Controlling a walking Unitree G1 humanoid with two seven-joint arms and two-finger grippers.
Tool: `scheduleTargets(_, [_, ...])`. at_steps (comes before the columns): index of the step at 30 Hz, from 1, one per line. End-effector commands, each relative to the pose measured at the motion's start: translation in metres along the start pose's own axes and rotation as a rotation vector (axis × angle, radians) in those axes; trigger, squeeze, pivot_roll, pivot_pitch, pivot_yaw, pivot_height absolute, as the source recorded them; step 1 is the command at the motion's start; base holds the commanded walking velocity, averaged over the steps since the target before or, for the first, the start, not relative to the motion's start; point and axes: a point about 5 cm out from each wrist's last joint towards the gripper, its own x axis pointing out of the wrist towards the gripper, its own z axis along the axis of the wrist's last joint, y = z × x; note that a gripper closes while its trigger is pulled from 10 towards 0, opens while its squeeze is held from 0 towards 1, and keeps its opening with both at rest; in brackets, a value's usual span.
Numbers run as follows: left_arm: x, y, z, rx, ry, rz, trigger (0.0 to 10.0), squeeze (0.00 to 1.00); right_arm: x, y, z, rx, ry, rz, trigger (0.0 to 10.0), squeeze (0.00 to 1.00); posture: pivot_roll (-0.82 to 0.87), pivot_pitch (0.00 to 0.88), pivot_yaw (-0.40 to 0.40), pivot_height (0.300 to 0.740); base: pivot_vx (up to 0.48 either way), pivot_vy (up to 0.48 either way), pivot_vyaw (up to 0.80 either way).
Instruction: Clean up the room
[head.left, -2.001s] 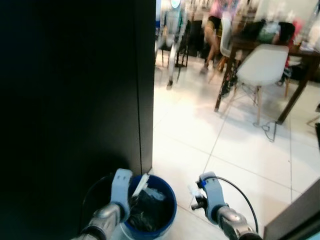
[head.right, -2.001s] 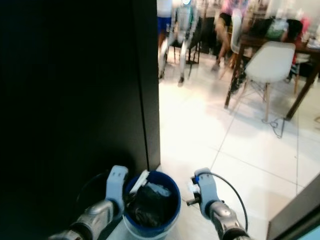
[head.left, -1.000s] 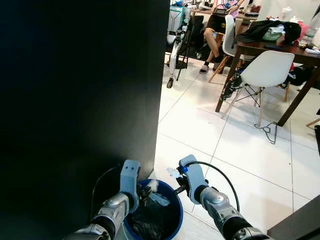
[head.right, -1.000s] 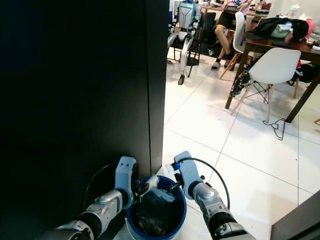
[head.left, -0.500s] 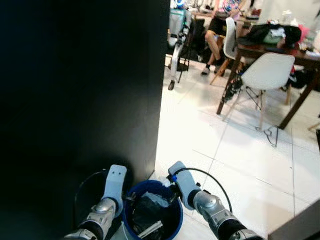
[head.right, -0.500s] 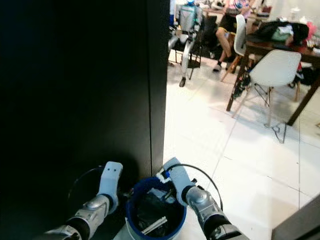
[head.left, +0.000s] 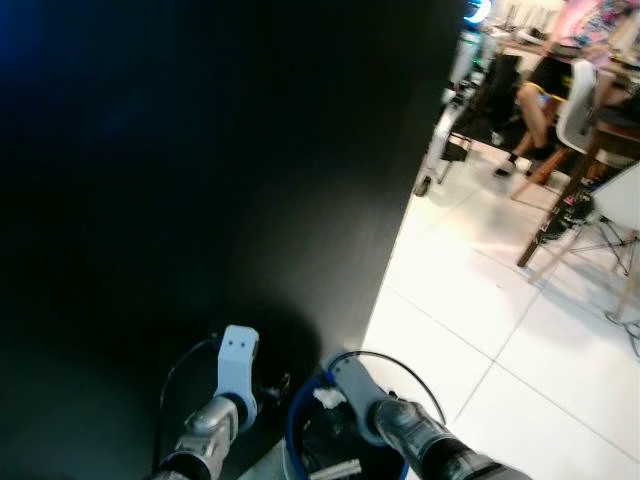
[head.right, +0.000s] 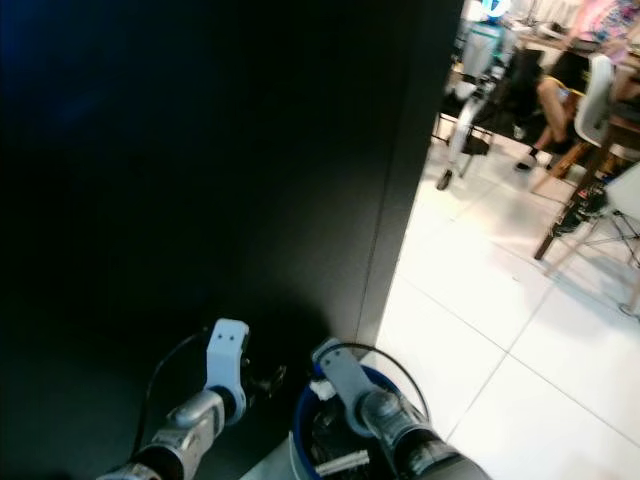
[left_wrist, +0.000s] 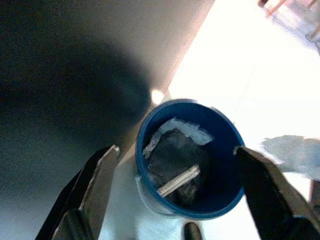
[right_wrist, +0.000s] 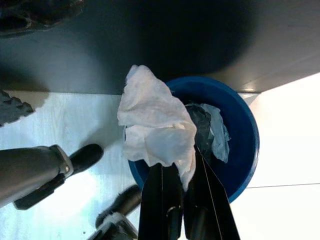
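Tissue (right_wrist: 156, 131) crumpled and white, pinched between the pressed-together jaws of the right gripper (right_wrist: 180, 172), hangs over the near rim of a blue bin (right_wrist: 239, 131) as a humanoid robot tidies a room. The wad sits partly above the opening and partly outside it, so a clean drop likely calls for carrying it a little further toward the middle of the bin before the jaws part; let go where it hangs, it could catch on the rim or slide to the floor. The bin already holds a dark liner (left_wrist: 172, 150) with pale scraps and a light stick-like piece (left_wrist: 177, 181) lying across it. The left gripper (left_wrist: 175, 185) hovers above the same bin with its jaws spread wide, gripping nothing, and would do well to keep off the rim so as not to tip the bin.

The bin stands on the floor at the foot of a tall black panel (head.left: 200, 160), just beside its corner, where a strip of pale wood-look flooring (right_wrist: 70, 135) meets glossy white tiles (head.left: 470, 330). A dark cable (head.left: 175, 370) loops from the left arm.

Farther off, blurred, a second silver robot (head.right: 475, 70) stands near a dark chair, a seated person's legs (head.left: 535, 100) show by a wooden tabletop (head.left: 605, 125), and a white chair (head.left: 620, 205) sits at the right edge.
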Motion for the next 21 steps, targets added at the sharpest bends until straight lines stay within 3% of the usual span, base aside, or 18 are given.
scheduleTargets(1, [-0.001, -0.005, -0.004, 0.000, 0.010, -0.045, 10.0, 0.00, -0.001, -0.005, -0.011, -0.022, 0.061, -0.043, 10.0, 0.00, 0.19, 0.069, -0.073, 0.724, 0.000, 0.000, 0.00])
scheduleTargets(3, [-0.001, -0.011, -0.006, 0.009, 0.014, -0.096, 10.0, 0.00, -0.002, -0.007, -0.011, -0.030, 0.072, -0.071, 10.0, 0.00, 0.20, 0.072, -0.075, 0.724, 0.000, 0.000, 0.00])
scheduleTargets(4, [-0.001, -0.021, -0.008, 0.027, 0.016, -0.198, 10.0, 0.00, -0.002, -0.011, -0.012, -0.038, 0.090, -0.122, 10.0, 0.00, 0.20, 0.076, -0.078, 0.724, 0.000, 0.000, 0.00])
scheduleTargets(6, [-0.001, -0.021, -0.008, 0.027, 0.016, -0.198, 10.0, 0.00, -0.002, -0.011, -0.012, -0.038, 0.090, -0.122, 10.0, 0.00, 0.20, 0.076, -0.078, 0.724, 0.000, 0.000, 0.00])
scheduleTargets(9, [-0.004, -0.027, -0.010, 0.060, 0.009, -0.299, 10.0, 0.00, -0.005, -0.018, -0.017, -0.065, 0.135, -0.179, 10.0, 0.00, 0.21, 0.082, -0.079, 0.724, 0.000, 0.000, 0.00])
scheduleTargets(20, [-0.006, -0.033, -0.007, 0.127, -0.009, -0.390, 10.0, 0.00, -0.006, -0.021, -0.022, -0.046, 0.157, -0.230, 10.0, 0.00, 0.22, 0.090, -0.082, 0.724, 0.000, 0.000, 0.00])
scheduleTargets(21, [-0.005, -0.033, -0.004, 0.131, -0.020, -0.396, 10.0, 0.00, -0.006, -0.023, -0.022, -0.054, 0.154, -0.254, 10.0, 1.00, 0.23, 0.095, -0.081, 0.724, 0.000, 0.000, 0.00])
